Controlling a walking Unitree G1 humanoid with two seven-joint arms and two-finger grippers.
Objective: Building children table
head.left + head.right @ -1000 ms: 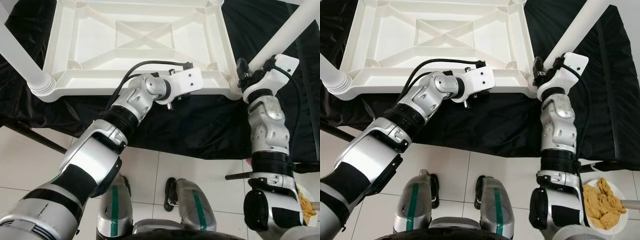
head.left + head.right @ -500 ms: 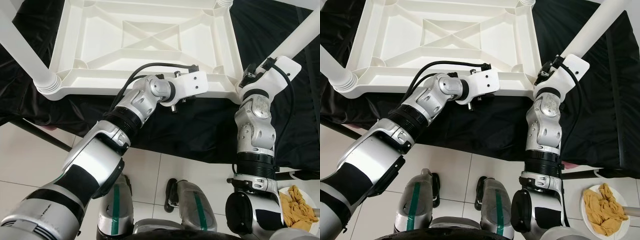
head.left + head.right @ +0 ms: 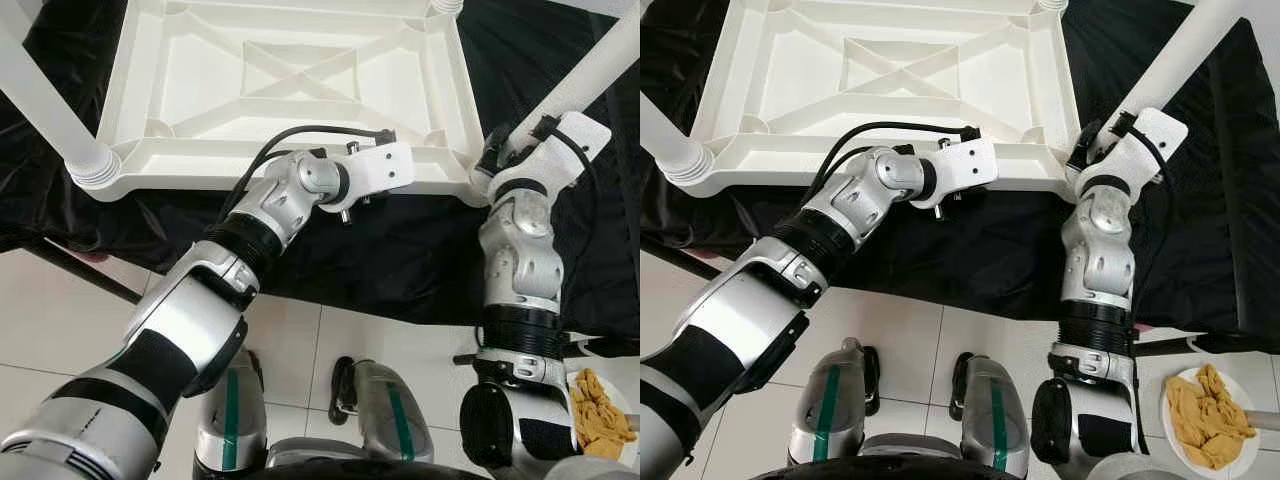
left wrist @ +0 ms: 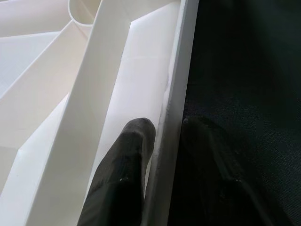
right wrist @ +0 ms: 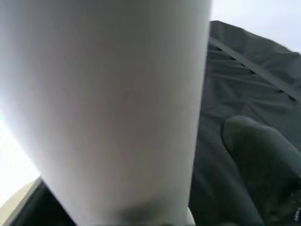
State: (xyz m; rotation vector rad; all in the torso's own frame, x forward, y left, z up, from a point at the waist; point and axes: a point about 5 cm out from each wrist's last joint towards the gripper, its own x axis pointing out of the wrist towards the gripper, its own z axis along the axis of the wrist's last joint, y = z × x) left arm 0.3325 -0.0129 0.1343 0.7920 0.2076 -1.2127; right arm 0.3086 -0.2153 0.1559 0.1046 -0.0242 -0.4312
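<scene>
Tabletop (image 3: 290, 90), white plastic, lies upside down on a black cloth (image 3: 400, 250), its ribbed underside facing up. Left gripper (image 4: 162, 155) straddles the near rim — one black finger (image 4: 127, 165) sits inside the frame, the other outside on the cloth, pinching the edge between them. At the near right corner, a white leg (image 3: 590, 75) rises at a slant, and the right gripper (image 3: 1095, 150) is up against its base; one dark finger (image 5: 258, 160) shows beside the leg, but whether it clamps the leg I cannot tell. Another leg (image 3: 50, 110) stands at the near left corner. Down on the tiled floor (image 3: 910, 340), a plate (image 3: 1205, 415) of yellowish cloth pieces sits by the robot's right side.
</scene>
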